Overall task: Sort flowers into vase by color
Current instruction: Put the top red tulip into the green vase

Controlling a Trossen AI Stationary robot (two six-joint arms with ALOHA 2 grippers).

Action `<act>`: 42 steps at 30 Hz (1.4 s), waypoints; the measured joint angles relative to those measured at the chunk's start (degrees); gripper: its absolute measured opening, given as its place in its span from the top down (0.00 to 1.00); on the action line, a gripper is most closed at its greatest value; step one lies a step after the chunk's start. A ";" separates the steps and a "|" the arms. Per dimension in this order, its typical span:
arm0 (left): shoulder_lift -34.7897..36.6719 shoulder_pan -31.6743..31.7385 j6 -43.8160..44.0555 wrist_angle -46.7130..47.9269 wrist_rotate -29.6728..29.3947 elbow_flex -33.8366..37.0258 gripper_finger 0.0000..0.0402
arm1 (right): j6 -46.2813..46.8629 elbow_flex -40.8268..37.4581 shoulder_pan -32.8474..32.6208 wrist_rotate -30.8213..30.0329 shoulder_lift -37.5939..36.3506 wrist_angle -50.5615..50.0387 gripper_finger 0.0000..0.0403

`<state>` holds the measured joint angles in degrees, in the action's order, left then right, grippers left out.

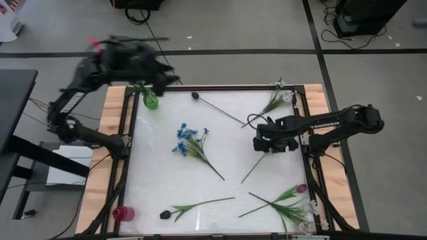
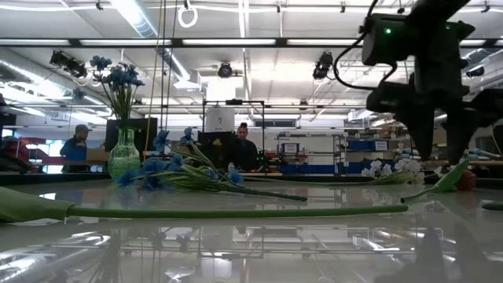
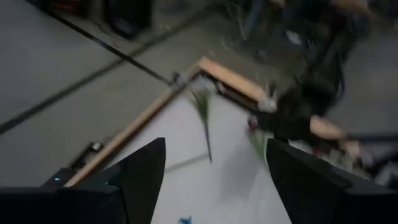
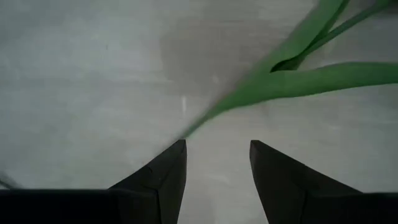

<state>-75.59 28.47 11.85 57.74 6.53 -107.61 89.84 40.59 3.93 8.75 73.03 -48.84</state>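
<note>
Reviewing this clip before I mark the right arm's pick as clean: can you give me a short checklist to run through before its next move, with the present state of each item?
1. Right gripper open over the table: ok, fingers apart, nothing between them.
2. Target stem within reach: ok, it lies on the white tabletop just ahead of the fingertips.
3. Fingers straddling the stem: not ok, the stem's end sits ahead of the gap, not inside it.
4. Left gripper clear of the right arm: ok, it is up by the green vase at the far left corner, open and empty.
5. Green vase upright: ok, with blue flowers in it.
6. Other vase ready: cannot tell.
</note>
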 joint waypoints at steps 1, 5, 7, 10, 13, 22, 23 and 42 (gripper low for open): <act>-1.44 -0.65 -1.04 0.12 0.01 0.00 0.33 | 2.74 -0.77 -0.46 -0.83 0.00 1.30 0.54; -6.34 -1.29 -4.30 0.37 -0.17 0.07 0.36 | 12.13 -3.72 -1.96 -4.21 0.00 4.09 0.54; -8.27 -1.27 -5.91 0.59 -0.23 0.07 0.37 | 16.50 -5.17 -2.41 -6.40 0.00 4.97 0.54; -10.55 -1.29 -8.08 0.70 -0.20 0.07 0.38 | 20.74 -7.17 -2.41 -9.09 0.00 6.42 0.54; -11.91 -1.29 -9.55 0.62 0.45 0.07 0.38 | 23.17 -8.28 -2.41 -11.59 0.00 8.00 0.54; -14.15 -1.29 -11.34 0.74 2.32 0.07 0.38 | 24.67 -10.05 -2.41 -13.42 -0.08 8.94 0.75; -14.15 -1.29 -11.39 0.72 2.57 0.07 0.38 | 24.66 -10.14 -2.44 -13.45 -0.09 8.80 0.80; -16.40 -0.95 -15.94 -9.93 15.96 0.11 0.50 | -9.62 3.13 1.40 -30.27 0.04 30.16 0.97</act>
<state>-91.98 27.52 -4.09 47.81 22.49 -107.50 80.22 43.72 5.32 -21.52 73.08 -18.68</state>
